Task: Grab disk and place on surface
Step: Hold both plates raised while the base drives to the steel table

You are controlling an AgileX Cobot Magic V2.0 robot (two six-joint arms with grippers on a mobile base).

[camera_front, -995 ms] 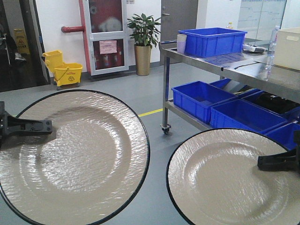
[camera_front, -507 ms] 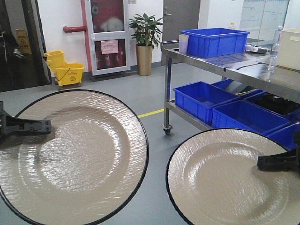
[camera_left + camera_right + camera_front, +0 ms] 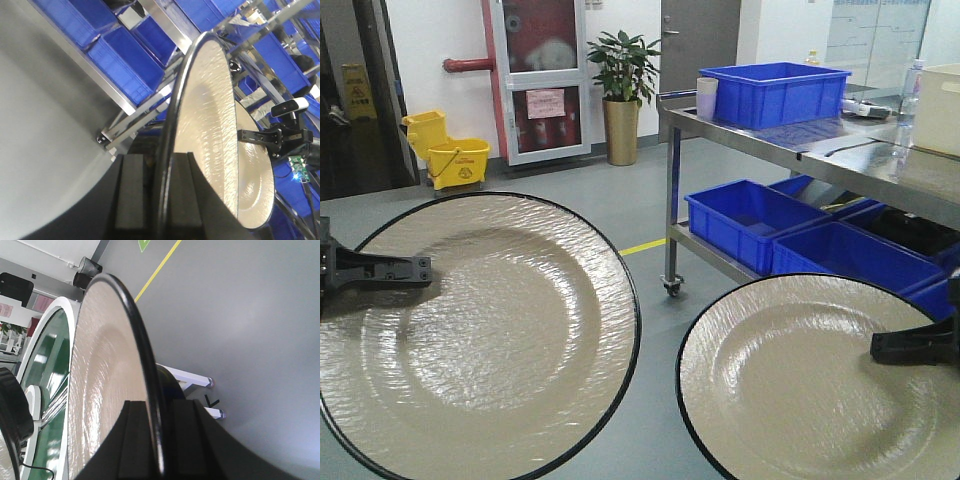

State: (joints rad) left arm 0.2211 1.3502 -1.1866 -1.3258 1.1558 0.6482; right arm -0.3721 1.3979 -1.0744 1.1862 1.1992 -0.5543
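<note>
Starting far left in the front view: got a yellow plastic mop bucket (image 3: 445, 150) parked by the wall, right next to a red-framed glass-door cabinet (image 3: 535, 80). Lower down, seeing the black left claw (image 3: 405, 268) pinching the left edge of a big round cream disk (image 3: 500, 330) with a thin black rim. Held up in the air, face tipped toward the camera, over the grey floor (image 3: 658, 300) rather than lying on any tabletop. From the left wrist cam, looking edge-on at that disk (image 3: 210, 115), with its rim wedged tight between the two black fingers (image 3: 131, 200). Moving to the middle: can spot a leafy green plant in a tall gold pot (image 3: 623, 95) at the back, plus a short yellow tape line (image 3: 642, 245) on the floor. Further right, got a steel wheeled rack (image 3: 672, 190) loaded with blue plastic bins (image 3: 775, 92) up top and on the lower shelf. Bottom right, seeing a second round cream disk (image 3: 790, 385) with the same black rim, close beside the first without touching, also up in the air, gripped on its right edge by the black right claw (image 3: 895, 347). On the right wrist cam, seeing that rim clamped between black fingers (image 3: 132, 440), with a green ring-shaped belt (image 3: 47, 355) off to the left behind it.
</note>
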